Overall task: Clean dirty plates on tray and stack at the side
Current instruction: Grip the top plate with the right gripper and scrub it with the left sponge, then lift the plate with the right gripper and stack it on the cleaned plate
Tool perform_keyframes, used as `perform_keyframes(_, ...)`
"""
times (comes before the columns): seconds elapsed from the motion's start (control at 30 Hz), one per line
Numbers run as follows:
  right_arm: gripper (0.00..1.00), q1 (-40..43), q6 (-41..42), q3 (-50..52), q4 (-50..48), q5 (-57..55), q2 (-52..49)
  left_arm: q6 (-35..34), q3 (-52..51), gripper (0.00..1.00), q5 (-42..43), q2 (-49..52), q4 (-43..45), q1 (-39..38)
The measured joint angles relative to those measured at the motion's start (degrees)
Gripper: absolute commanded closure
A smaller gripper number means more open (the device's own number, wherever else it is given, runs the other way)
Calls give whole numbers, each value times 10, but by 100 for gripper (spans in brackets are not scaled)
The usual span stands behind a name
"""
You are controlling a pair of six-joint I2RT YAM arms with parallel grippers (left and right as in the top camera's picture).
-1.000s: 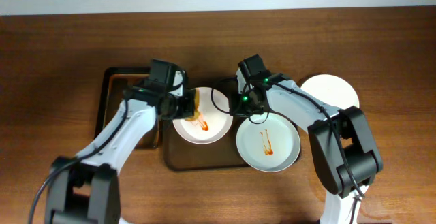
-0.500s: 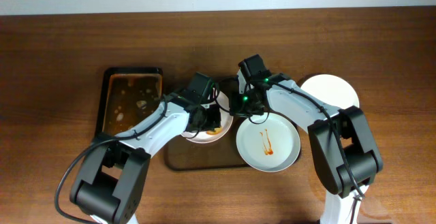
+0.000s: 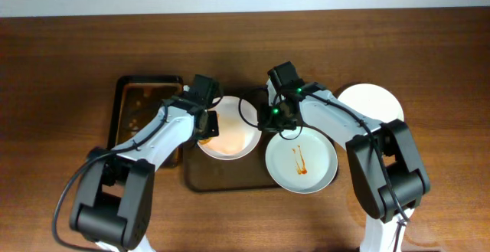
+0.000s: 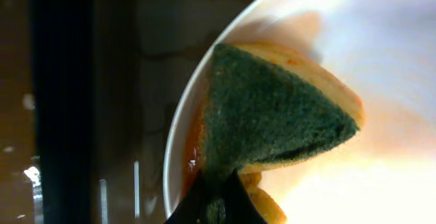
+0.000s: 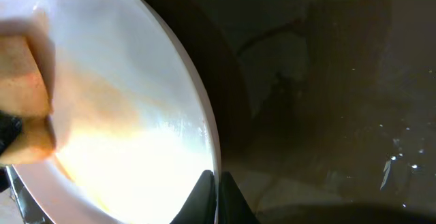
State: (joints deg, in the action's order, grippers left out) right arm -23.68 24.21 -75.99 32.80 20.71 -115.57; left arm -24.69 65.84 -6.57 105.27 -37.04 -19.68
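Pressing a green-topped sponge onto the white plate at its left rim | left gripper clamped on sponge | white plate sits on dark tray | right gripper pinches its right rim | red-streaked plate just beside.

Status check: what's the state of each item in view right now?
Left plate: on tray, smeared orange, rim gripped by right claw.
Sponge: pinched in left claw, at that plate's rim.
Front plate: red streaks, unwiped.
Side plate: clean, off tray.
Bin: holds brownish liquid.
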Motion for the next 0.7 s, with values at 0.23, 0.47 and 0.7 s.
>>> perform_keyframes(0.23, 96, 0, -24, -47, 62, -66, 7, 26, 15, 100, -25, -148, -48, 21)
perform_keyframes(0.47, 96, 0, -80, -174, 197, -236, 75, 71, 15, 100, 26, -146, -32, 154)
perform_keyframes(0.7, 96, -61, -114, -199, 251, -514, 95, 149, 15, 100, 140, -76, -25, 234)
